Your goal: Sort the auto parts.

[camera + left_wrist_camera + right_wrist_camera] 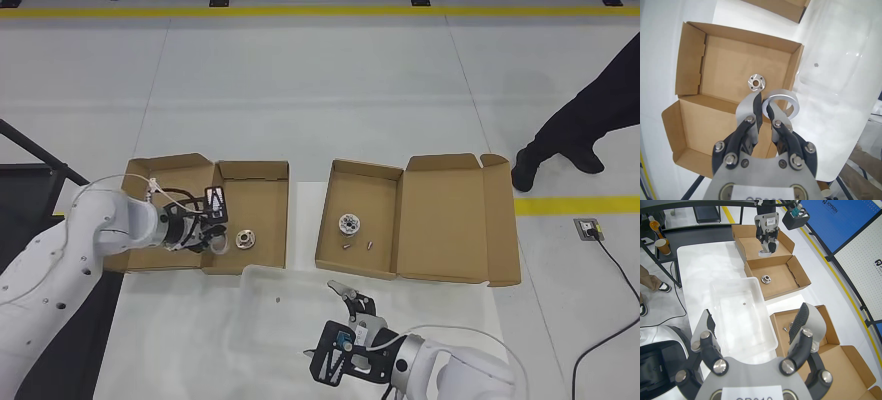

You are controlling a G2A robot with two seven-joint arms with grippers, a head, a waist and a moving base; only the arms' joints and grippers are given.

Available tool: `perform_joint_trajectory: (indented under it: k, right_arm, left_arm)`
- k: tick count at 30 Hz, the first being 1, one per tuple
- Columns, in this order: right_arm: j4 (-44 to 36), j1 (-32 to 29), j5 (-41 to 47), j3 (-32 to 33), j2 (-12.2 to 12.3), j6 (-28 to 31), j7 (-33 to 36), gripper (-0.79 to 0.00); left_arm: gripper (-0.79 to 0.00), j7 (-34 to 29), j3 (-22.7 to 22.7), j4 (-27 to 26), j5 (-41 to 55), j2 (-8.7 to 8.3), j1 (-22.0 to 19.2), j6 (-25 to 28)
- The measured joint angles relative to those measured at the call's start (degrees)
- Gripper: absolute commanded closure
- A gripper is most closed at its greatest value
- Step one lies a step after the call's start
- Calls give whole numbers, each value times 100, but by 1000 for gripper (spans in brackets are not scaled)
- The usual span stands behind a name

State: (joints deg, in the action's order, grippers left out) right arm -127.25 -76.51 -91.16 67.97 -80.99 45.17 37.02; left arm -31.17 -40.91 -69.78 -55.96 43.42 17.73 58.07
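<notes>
My left gripper (763,102) is shut on the wall of a silver ring (780,103) and holds it in the air. It hangs over the near edge of the left cardboard box (730,56), by the fold to its lid. A round silver flange (756,82) lies on that box's floor, just beyond the ring. The top view has the left gripper (212,238) beside the flange (245,238). My right gripper (756,313) stands open and holds nothing, high over the near end of the white tray (734,280). It is also at the table's front (348,298).
The right cardboard box (365,180) holds a toothed round part (348,222) and small screws (368,243). One small dark nut (744,303) lies in the tray. A paper cup (662,246) and a bottle (656,226) stand on a side shelf.
</notes>
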Motion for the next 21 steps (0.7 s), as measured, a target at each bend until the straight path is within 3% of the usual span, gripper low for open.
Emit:
perform_joint_trajectory:
  k: [4,11,15,21]
  right_arm:
    - [0,0,0,0,0,0,0,-785]
    - [0,0,0,0,0,0,0,-785]
    - [0,0,0,0,0,0,0,-785]
    - [0,0,0,0,0,0,0,-785]
  left_arm:
    - [0,36,195,37,-163,86,-78,-7]
    - [0,35,195,27,-167,84,-71,-13]
    - [0,-119,251,27,-454,114,65,-420]
    - [0,-580,698,294,-959,406,-61,-721]
